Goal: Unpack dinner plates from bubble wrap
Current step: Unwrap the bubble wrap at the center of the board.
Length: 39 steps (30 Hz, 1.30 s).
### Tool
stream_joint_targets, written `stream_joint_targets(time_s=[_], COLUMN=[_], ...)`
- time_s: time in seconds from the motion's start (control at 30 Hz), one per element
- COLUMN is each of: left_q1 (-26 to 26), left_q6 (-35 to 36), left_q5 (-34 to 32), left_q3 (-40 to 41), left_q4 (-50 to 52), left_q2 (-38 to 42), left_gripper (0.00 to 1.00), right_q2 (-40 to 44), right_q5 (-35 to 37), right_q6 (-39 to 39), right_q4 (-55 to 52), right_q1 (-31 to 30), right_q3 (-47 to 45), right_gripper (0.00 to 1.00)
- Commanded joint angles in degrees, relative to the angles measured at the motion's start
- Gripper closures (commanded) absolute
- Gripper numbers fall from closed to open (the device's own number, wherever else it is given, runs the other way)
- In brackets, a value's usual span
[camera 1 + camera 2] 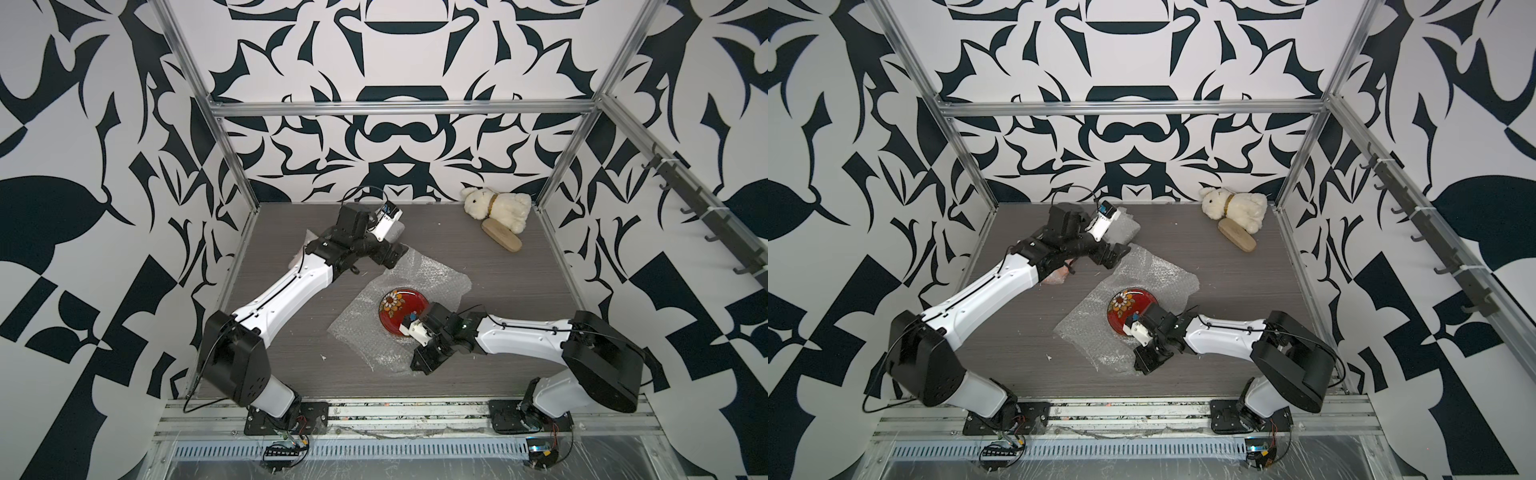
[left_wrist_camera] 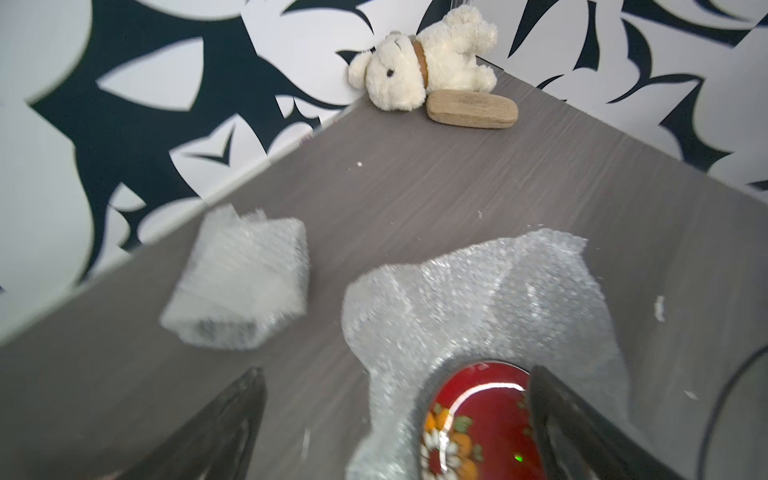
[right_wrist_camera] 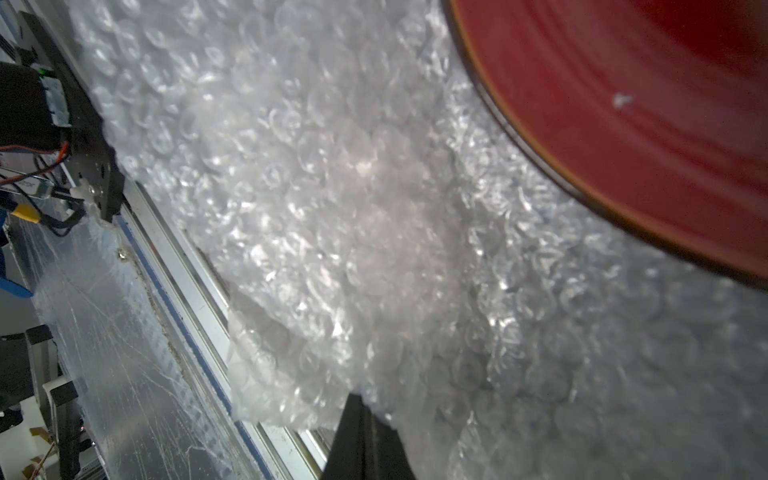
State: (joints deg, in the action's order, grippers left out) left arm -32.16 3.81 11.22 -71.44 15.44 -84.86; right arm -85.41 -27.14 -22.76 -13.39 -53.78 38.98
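Observation:
A glossy dark red dinner plate with floral decoration point(image 1: 401, 309) point(image 1: 1128, 309) point(image 2: 478, 415) point(image 3: 644, 104) lies uncovered on a spread sheet of bubble wrap point(image 1: 419, 278) point(image 1: 1150, 274) point(image 2: 478, 291) point(image 3: 332, 208). My right gripper point(image 1: 422, 365) point(image 1: 1144, 363) point(image 3: 365, 436) is shut on the sheet's near edge, just in front of the plate. My left gripper point(image 1: 395, 254) point(image 1: 1115, 254) point(image 2: 395, 415) hangs open and empty over the sheet's far left corner. A folded bubble wrap bundle point(image 1: 397, 230) point(image 1: 1123, 226) point(image 2: 241, 282) lies behind it. Another wrapped bundle point(image 1: 1054, 276) with an orange tint shows under the left arm.
A white plush toy point(image 1: 498, 208) point(image 2: 419, 66) and a tan wooden brush point(image 1: 500, 241) point(image 2: 473, 110) lie in the far right corner. Patterned walls and metal frame posts point(image 1: 232, 166) enclose the grey table point(image 1: 519, 299). A metal rail point(image 3: 166, 257) runs along the front edge.

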Motion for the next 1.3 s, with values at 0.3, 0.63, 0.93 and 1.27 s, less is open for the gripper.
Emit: stream_joint_targets(time_s=[0.3,0.63,0.93,1.27], left_q1=[-9.54,-10.38,-11.99,-13.78], left_q6=[-28.86,-36.68,-38.62,-36.78], left_q5=[7.09,12.07,14.88,13.00], left_q3=[25.57,35.76,38.23,38.11], left_q4=[-4.45,-7.25,-9.99,-6.25], left_q2=[11.43,10.75,4.80,1.75], left_gripper=[0.23,0.40,0.61,0.61], right_q2=[0.96,2.89,4.47,10.66], right_q5=[1.20,3.00,3.38,7.62], right_q6=[-0.68,-0.79,-1.58,-4.33], right_q4=[0.29,-1.68,-1.46,-2.27], right_q1=[-0.36,-0.42,-0.37,3.33], right_q3=[0.22,0.49,0.98,4.29], right_gripper=[0.92,0.91,0.87,0.82])
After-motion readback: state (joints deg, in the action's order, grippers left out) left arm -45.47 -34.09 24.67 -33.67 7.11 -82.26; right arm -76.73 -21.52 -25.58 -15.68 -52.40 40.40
